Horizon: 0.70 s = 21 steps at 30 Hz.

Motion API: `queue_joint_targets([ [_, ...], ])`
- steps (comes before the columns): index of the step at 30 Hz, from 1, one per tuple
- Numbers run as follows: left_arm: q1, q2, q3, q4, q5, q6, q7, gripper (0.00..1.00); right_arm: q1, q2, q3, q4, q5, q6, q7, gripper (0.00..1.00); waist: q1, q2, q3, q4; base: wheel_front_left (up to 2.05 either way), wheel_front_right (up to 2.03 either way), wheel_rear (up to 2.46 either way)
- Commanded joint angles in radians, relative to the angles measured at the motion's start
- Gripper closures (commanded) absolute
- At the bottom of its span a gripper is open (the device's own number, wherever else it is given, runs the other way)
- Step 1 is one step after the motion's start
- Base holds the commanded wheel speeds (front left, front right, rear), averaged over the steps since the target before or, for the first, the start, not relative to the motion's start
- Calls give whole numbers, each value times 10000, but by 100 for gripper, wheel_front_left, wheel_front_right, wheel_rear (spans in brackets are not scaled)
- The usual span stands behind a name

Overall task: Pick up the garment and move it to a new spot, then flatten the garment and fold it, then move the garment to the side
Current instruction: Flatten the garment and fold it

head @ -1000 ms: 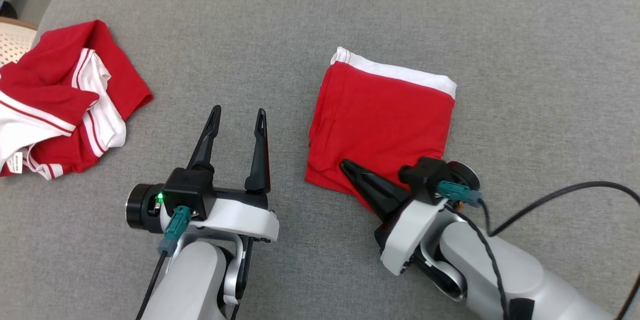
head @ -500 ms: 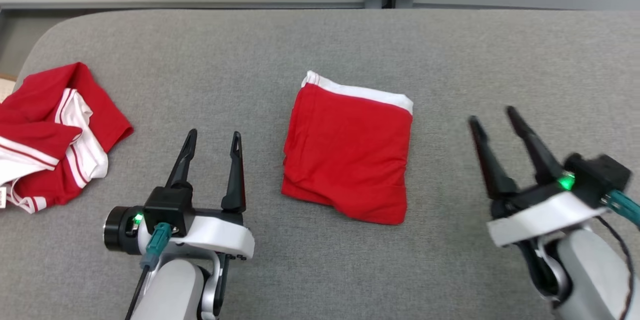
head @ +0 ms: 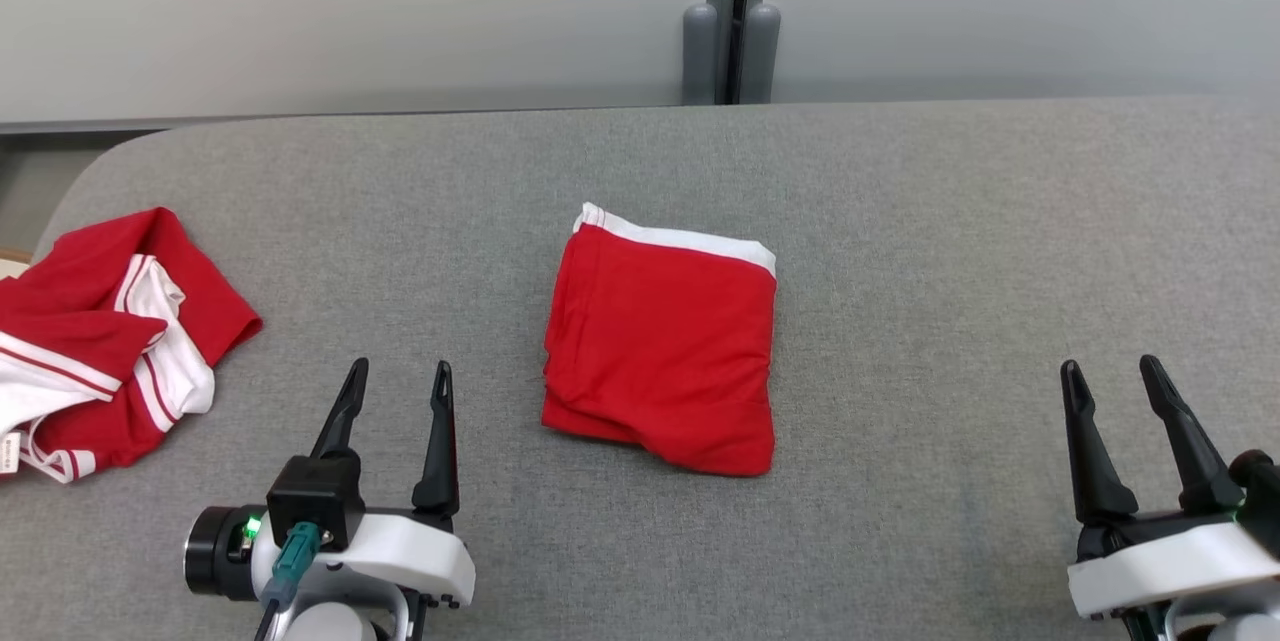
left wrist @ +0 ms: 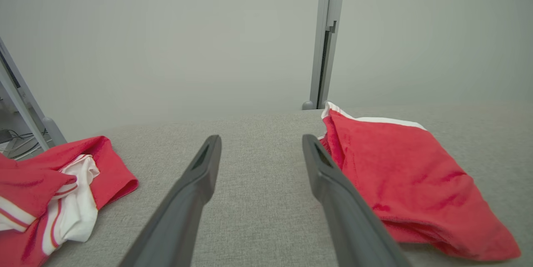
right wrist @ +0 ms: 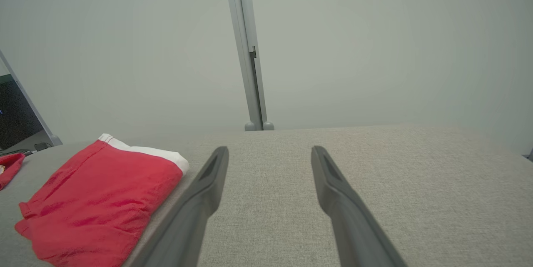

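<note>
The garment (head: pixel 665 351) is red with a white band along its far edge, folded into a rough square in the middle of the grey table (head: pixel 920 221). It lies to the right of my left fingers in the left wrist view (left wrist: pixel 399 175) and to the left of my right fingers in the right wrist view (right wrist: pixel 95 200). My left gripper (head: pixel 398 376) stands open at the lower left, apart from the garment, nothing between its fingers. At the lower right my right gripper (head: pixel 1110 376) is open and empty, well clear of the cloth.
A second red-and-white garment (head: pixel 95 341) lies crumpled at the table's left edge, also in the left wrist view (left wrist: pixel 54 192). A pale wall with a grey vertical post (head: pixel 735 16) stands behind the table's far edge.
My right gripper let go of the garment's near edge, opened and drew back to the right. The head camera tilted up, so the wall came into view. The left gripper stayed open.
</note>
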Motion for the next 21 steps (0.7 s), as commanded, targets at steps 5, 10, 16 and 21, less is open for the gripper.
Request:
queue_joint_targets([
  [5,366,151,156,78,-26,-75,-21,0,776,291,-340,-664,-481,0,577,0,0,-1,-471,161,0,0,0],
  [10,631,257,240,110,-48,-100,-21,0,1297,541,-461,-1126,-779,0,949,0,0,-1,-785,243,0,0,0],
  [16,906,378,188,210,-91,-133,-20,0,1771,755,-523,-1595,-955,0,1303,0,0,-1,-1031,228,0,0,0],
  [21,892,434,138,191,-131,-144,42,0,1919,824,-595,-1815,-1011,0,1458,0,0,-1,-1091,192,0,0,0],
])
